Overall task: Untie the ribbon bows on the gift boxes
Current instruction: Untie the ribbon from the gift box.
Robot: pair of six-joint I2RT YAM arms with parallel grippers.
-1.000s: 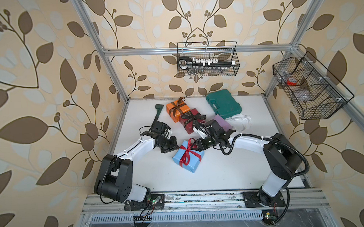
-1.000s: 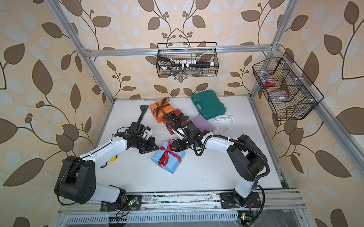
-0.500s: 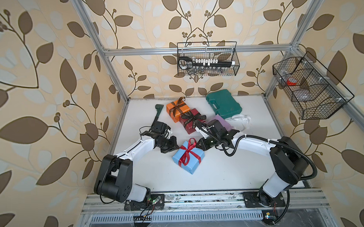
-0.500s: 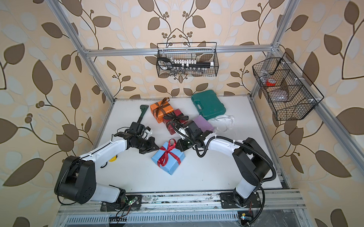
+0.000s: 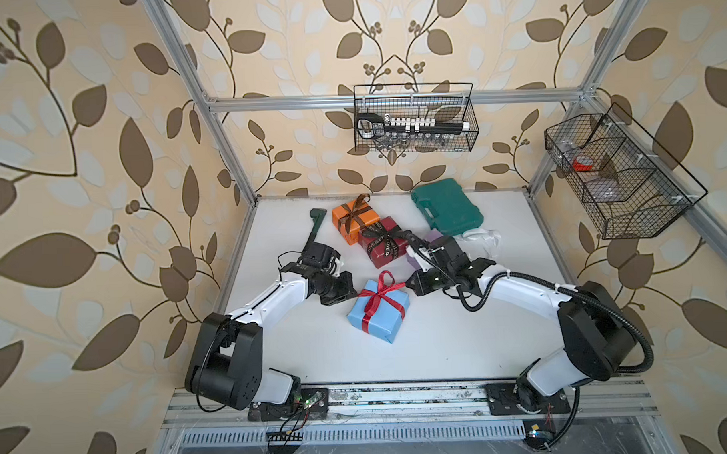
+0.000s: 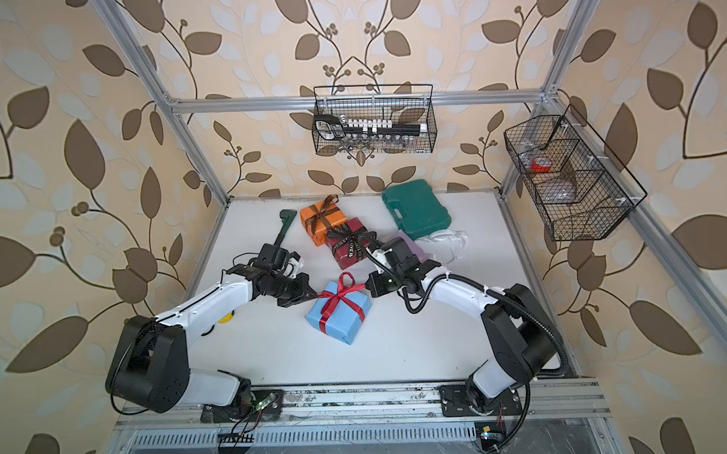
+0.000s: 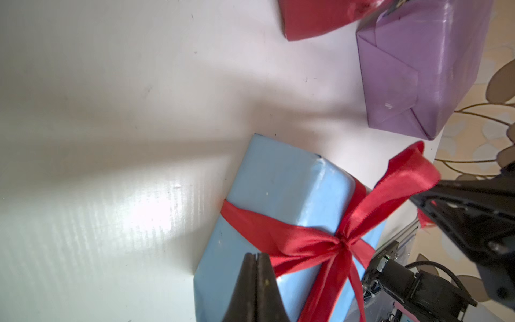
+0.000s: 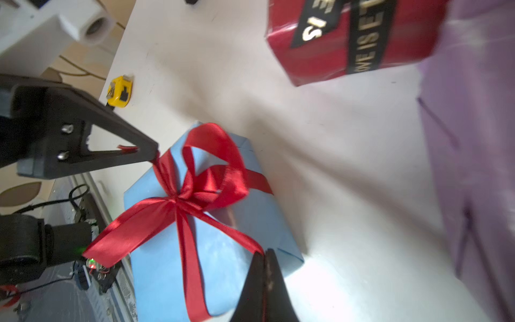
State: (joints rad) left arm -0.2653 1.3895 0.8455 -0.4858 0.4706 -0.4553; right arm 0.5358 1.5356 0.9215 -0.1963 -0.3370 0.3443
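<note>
While knotted on light blue paper-wrapped box [image 5: 393,323], grips red satin ribbon bow [image 5: 379,296] by opposite tails — left pincer [image 5: 356,295], right pincer [image 5: 406,282], both clamped.

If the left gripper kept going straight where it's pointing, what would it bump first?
Probably the light blue gift box, right ahead of the left gripper, which is shut on the red ribbon. Its height above it is unclear.

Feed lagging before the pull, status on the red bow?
Left end effector shut on one red ribbon tail; right end effector shut on the other. Bow on light blue box not yet undone. Nothing blocking.
</note>
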